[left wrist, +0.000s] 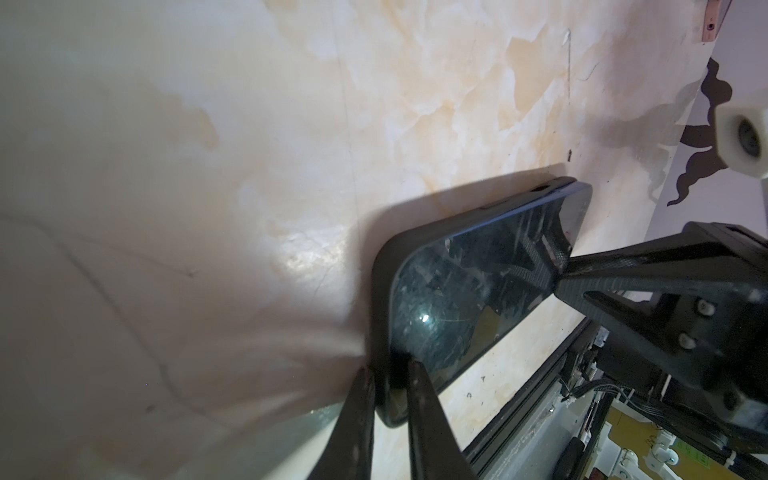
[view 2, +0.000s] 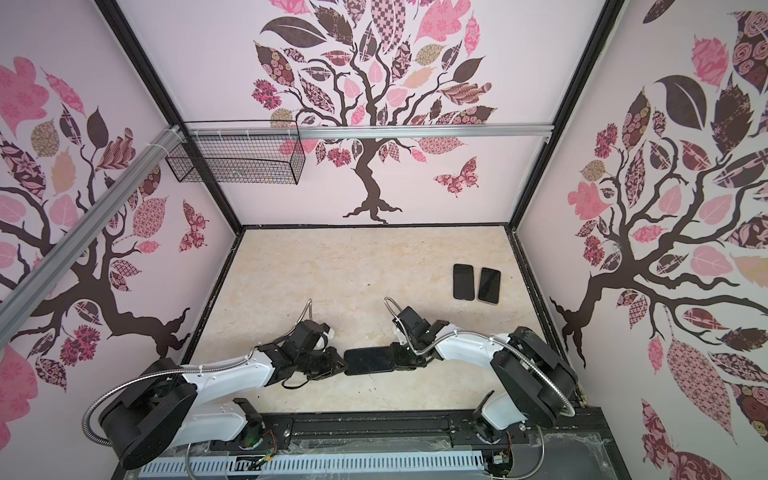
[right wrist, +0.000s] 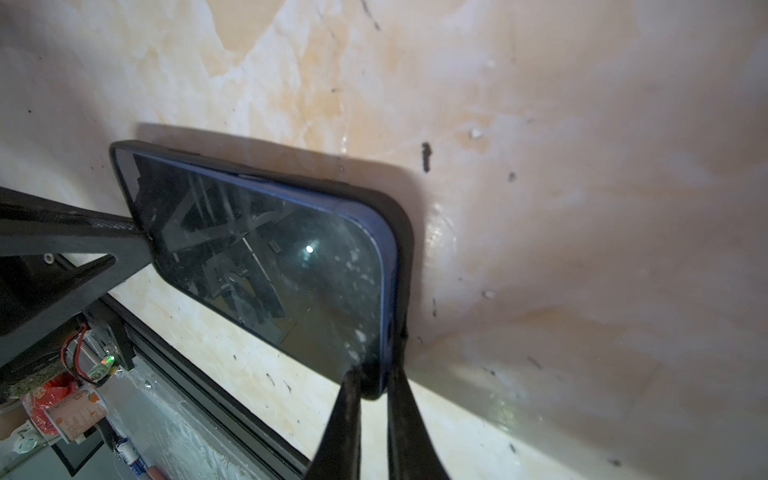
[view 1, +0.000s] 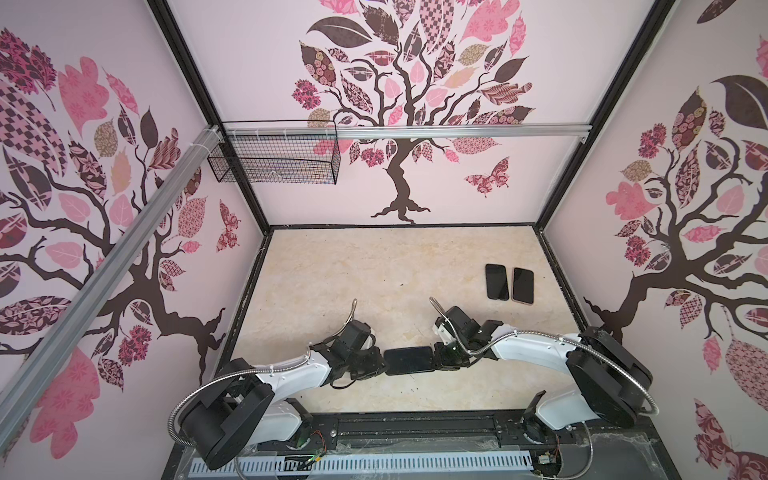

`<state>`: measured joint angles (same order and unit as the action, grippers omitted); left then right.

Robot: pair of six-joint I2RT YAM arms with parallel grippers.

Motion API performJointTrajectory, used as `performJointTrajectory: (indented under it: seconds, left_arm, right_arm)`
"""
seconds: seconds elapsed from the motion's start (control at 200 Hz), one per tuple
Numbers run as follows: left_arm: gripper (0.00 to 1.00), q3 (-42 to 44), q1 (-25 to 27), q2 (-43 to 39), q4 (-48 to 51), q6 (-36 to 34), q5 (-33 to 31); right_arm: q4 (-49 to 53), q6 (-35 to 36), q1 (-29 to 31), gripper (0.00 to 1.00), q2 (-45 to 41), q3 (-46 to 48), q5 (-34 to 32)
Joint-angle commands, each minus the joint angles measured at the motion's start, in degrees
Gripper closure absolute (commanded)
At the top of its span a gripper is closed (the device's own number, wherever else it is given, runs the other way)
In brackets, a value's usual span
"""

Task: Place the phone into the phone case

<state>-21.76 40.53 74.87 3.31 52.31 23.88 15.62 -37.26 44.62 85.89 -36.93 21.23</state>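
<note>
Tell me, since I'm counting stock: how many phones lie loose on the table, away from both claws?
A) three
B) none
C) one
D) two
D: one dark phone and a second phone lie side by side on the table.

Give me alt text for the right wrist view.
A phone sits screen-up in a phone case, its near end pinched by the right end effector and its far end met by the left end effector, over a marbled table.

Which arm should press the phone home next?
Likely right: right pincer grips the end where the phone shows blue edge above the case; left pincer clamps the seemingly seated end.
</note>
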Motion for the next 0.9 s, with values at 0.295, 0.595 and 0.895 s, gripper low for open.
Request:
performJointTrajectory:
  seconds: [0.295,0.595,0.895]
  left_arm:
    - [0.84,1.04,1.92,2.67,-5.07,-0.02,1.78]
    - [0.84,1.61,1.92,1.99,-4.95,-0.02,1.61]
    - [0.84,2.02,1.96,1.34,-4.71,-0.11,1.43]
  right_arm:
    - [-11.76,1.78,8.86,0.90,16.33,3.40,-5.85]
    - [-6.28,3.14,9.25,0.90,15.71,1.18,-10.45]
    - [-4.64,3.77,9.38,0.91,17.41,-0.58,-12.42]
